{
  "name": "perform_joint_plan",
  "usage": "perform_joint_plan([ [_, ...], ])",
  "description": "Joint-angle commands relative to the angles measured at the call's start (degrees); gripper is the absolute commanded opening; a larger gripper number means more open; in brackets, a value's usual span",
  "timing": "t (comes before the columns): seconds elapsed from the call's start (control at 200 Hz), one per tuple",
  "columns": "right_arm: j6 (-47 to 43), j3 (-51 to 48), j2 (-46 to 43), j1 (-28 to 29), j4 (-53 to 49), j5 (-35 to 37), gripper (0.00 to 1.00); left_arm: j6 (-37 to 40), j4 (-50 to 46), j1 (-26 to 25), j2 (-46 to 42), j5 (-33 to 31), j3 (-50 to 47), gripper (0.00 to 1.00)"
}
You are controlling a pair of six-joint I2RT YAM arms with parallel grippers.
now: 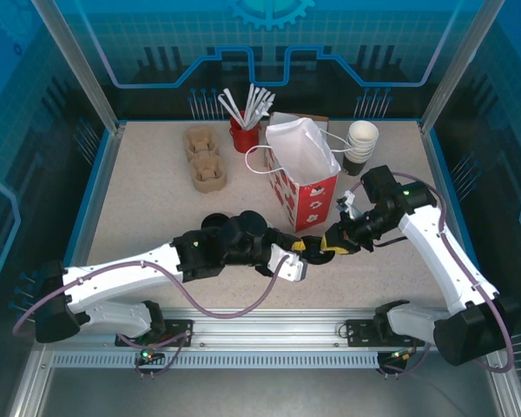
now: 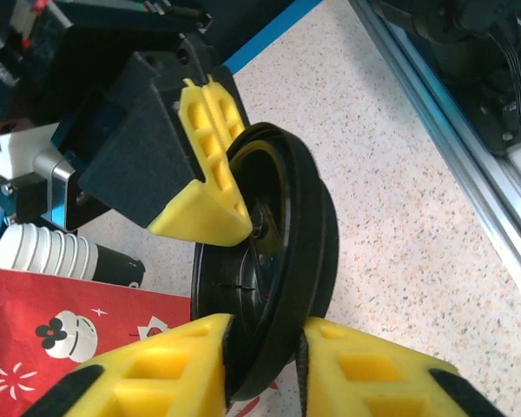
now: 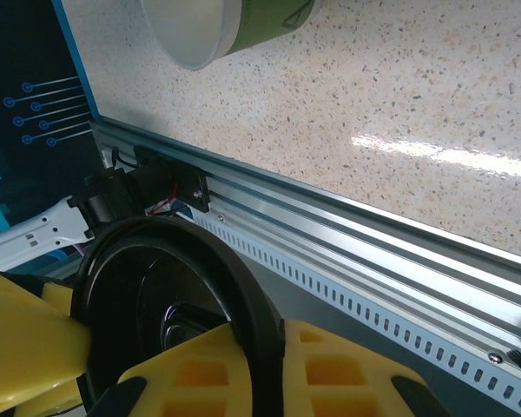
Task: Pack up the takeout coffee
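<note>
Left claw (image 2: 265, 340) and right claw (image 3: 267, 347) both pinch the black lid (image 2: 288, 204); a mistimed release could drop it onto the desk (image 2: 399, 174) beneath them.

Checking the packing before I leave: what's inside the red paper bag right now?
From above, the red bag stands open, and its mouth shows white lining. Its own front wall covers the bottom, so what lies down there cannot be seen.

Light was bright and even; glare streaked the table (image 3: 373, 87) beyond the right tool (image 3: 156, 356), whose near pads (image 3: 26, 343) and black lid (image 3: 169, 269) looked blurred.
</note>
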Motion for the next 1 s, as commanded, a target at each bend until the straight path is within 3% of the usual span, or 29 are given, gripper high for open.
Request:
perform_joint_plan([
  [0.0,-0.84,-0.08,0.61,-0.04,-0.05,-5.68,0.00,3.66,2.60,-1.57,1.00,-0.55,2.82,0.22],
  [0.14,-0.88,-0.25,0.38,-0.15,0.15,-5.55,0.01,2.78,3.47,-1.56,0.20,-0.74,2.78,0.14],
  [0.28,0.31,0.26,-1.02,-0.39,1.04,-3.91,0.15,-0.66,3.66,-1.58,-0.81,-0.83,2.53,0.10],
  [0.335,1.20,0.43,-1.94,-0.93,1.82,-3.25,0.26,-2.28,3.56,-1.49,-1.18,-0.83,2.35,0.10],
  [0.695,2.45,4.80,-12.28,-9.07,4.59,5.66,0.52,-20.40,3.11,2.04,-6.27,0.62,-0.37,0.10],
  [0.79,1.63,5.36,-15.05,-10.14,6.29,6.15,0.54,-28.18,-0.57,5.09,-7.08,2.37,0.36,0.09],
  [0.996,3.65,-1.17,-21.08,-10.12,17.42,2.86,0.51,-45.12,-3.02,14.60,-9.87,12.60,-2.57,0.09],
])
